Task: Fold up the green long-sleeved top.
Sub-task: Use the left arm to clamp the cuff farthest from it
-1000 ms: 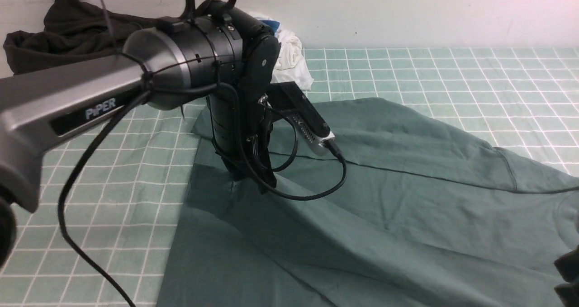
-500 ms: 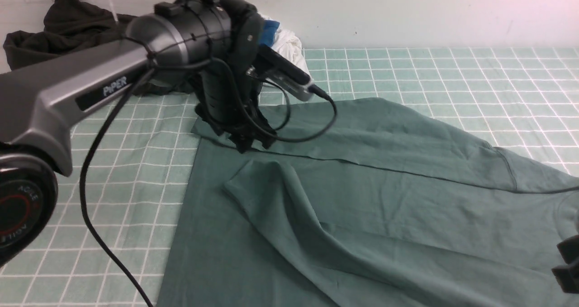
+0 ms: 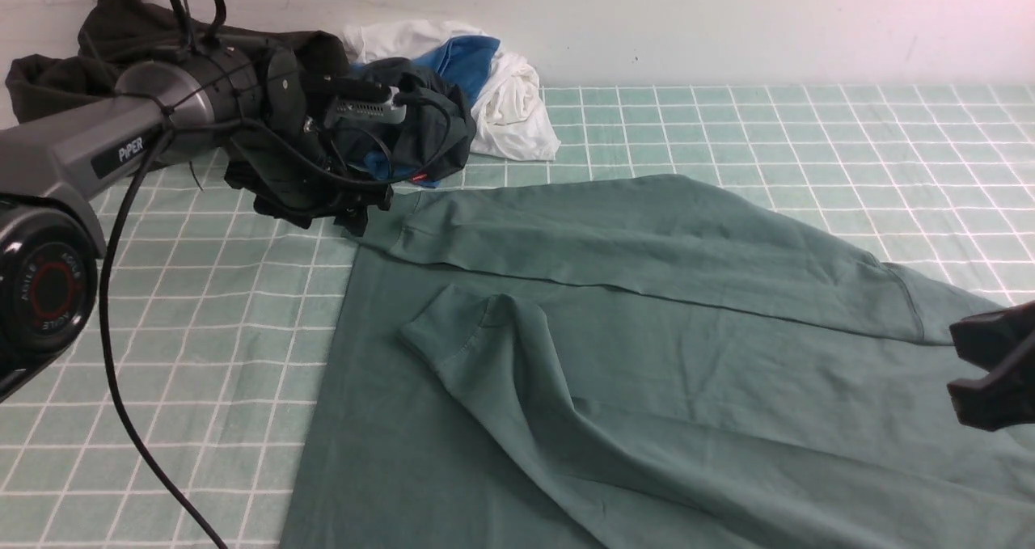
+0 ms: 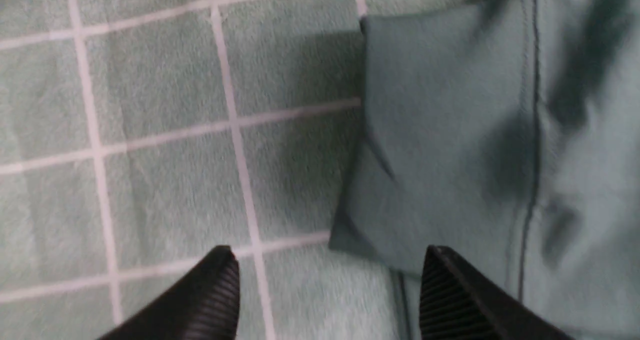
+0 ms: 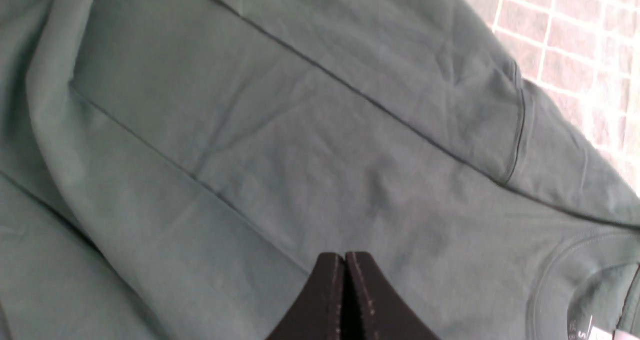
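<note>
- Front view: green long-sleeved top (image 3: 687,371) lies spread on the checked cloth (image 3: 202,331), filling the middle and right of the table.
- Both sleeves are folded in over the body. The far sleeve (image 3: 647,242) runs along the back edge, and the near sleeve (image 3: 517,387) crosses diagonally with its cuff end toward the left.
- Left gripper (image 3: 319,213) hangs over the checked cloth just beside the far sleeve's cuff end, clear of the fabric.
- Right gripper (image 3: 990,367) is at the right frame edge over the top. It is cut off there, so jaw state is not readable from this angle.
- Heap at the back wall: dark olive-black garment (image 3: 73,64), dark teal-grey garment (image 3: 433,133) and white garment (image 3: 509,104).
- Left wrist view: left gripper (image 4: 325,300) has its jaws well apart with nothing between them. One ribbed fingertip (image 4: 210,300) is over the checked cloth (image 4: 150,129), the other over the sleeve cuff (image 4: 440,129). The frame is somewhat blurred, so contact with the fabric is uncertain.
- Right wrist view: right gripper (image 5: 345,262) has its jaws pressed together and no cloth pinched.
- It hovers over the green long-sleeved top (image 5: 300,154), with the neckline (image 5: 555,275) off to one side.
</note>
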You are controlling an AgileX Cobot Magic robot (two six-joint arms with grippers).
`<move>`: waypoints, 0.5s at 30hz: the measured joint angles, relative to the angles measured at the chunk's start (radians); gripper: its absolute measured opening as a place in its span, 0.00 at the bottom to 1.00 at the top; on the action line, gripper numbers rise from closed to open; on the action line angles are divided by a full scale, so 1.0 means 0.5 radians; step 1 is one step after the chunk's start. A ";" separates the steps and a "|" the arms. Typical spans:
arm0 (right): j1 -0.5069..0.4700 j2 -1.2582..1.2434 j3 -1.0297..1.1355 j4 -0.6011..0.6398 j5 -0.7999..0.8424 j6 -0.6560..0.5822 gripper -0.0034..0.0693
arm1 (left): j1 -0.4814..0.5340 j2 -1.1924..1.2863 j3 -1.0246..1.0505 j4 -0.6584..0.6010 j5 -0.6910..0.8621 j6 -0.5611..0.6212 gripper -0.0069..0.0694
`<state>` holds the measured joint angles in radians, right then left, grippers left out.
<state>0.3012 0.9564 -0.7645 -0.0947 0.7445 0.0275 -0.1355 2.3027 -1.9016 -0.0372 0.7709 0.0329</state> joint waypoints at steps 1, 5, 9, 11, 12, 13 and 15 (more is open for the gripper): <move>0.000 0.000 0.000 0.000 -0.012 0.000 0.03 | 0.008 0.040 -0.021 -0.020 -0.024 0.000 0.68; 0.000 0.000 0.000 0.000 -0.024 0.000 0.03 | 0.016 0.118 -0.088 -0.102 -0.049 0.029 0.59; 0.000 0.000 0.000 0.000 -0.024 0.006 0.03 | 0.016 0.119 -0.097 -0.164 -0.045 0.089 0.41; 0.000 0.000 0.000 0.000 -0.024 0.006 0.03 | 0.012 0.120 -0.116 -0.176 -0.023 0.115 0.25; 0.000 0.000 0.000 0.000 -0.024 0.006 0.03 | 0.012 0.120 -0.130 -0.176 -0.011 0.143 0.17; 0.000 0.000 0.000 0.000 -0.020 0.006 0.03 | 0.012 0.120 -0.143 -0.176 -0.001 0.158 0.14; 0.000 0.000 0.000 0.000 -0.007 0.006 0.03 | 0.012 0.120 -0.177 -0.176 0.037 0.178 0.11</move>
<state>0.3012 0.9564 -0.7645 -0.0947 0.7412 0.0304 -0.1295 2.3627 -1.9903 -0.1252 0.7893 0.1221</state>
